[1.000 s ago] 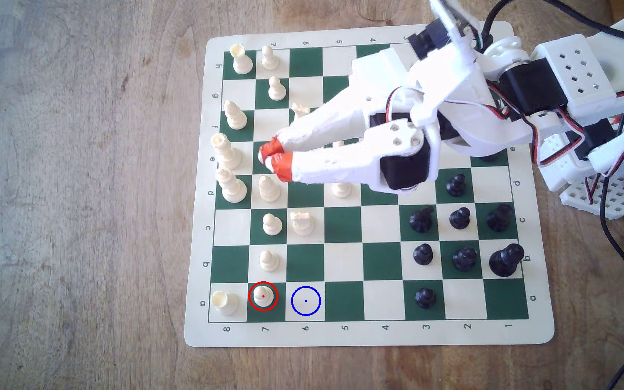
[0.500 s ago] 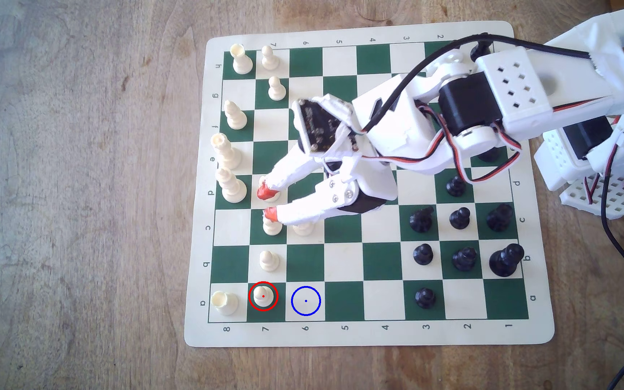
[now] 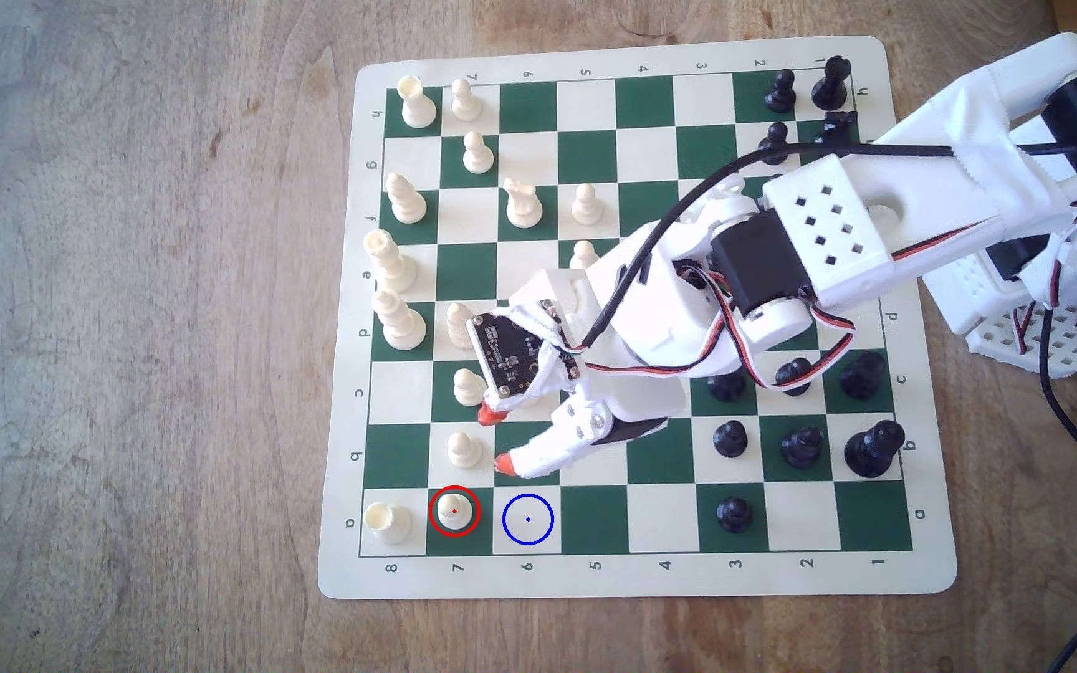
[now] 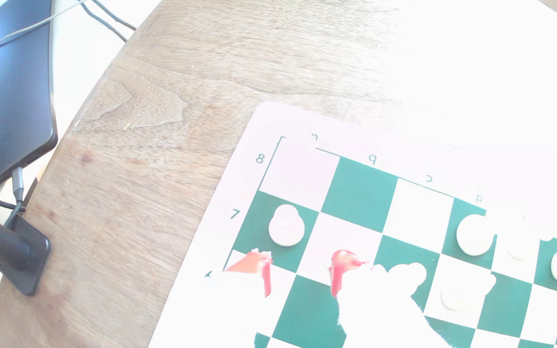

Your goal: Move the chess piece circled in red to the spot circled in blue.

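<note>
The cream-white pawn point(image 3: 454, 511) with a ball head stands upright inside the red ring, on a dark green square in the board's near row; the wrist view shows this pawn point(image 4: 286, 227) washed out, from above. One square to the exterior view's right, the light square with the blue ring point(image 3: 527, 519) holds nothing. My gripper point(image 3: 496, 439) hangs open above and just right of the pawn's column, about one row short of it, with nothing between its red-tipped fingers point(image 3: 503, 463). In the wrist view the gripper point(image 4: 299, 267) sits just short of the pawn.
A cream rook point(image 3: 387, 521) stands left of the ringed pawn, and another cream pawn point(image 3: 463, 450) is one row behind it, close to my lower fingertip. A black pawn point(image 3: 733, 514) shares the near row. A dark laptop point(image 4: 2, 83) and a black stand point(image 4: 9, 251) lie off the table edge.
The gripper has swung from mid-board toward the exterior view's bottom, closer to the ringed pawn, and gone from shut to open. No chess piece has moved.
</note>
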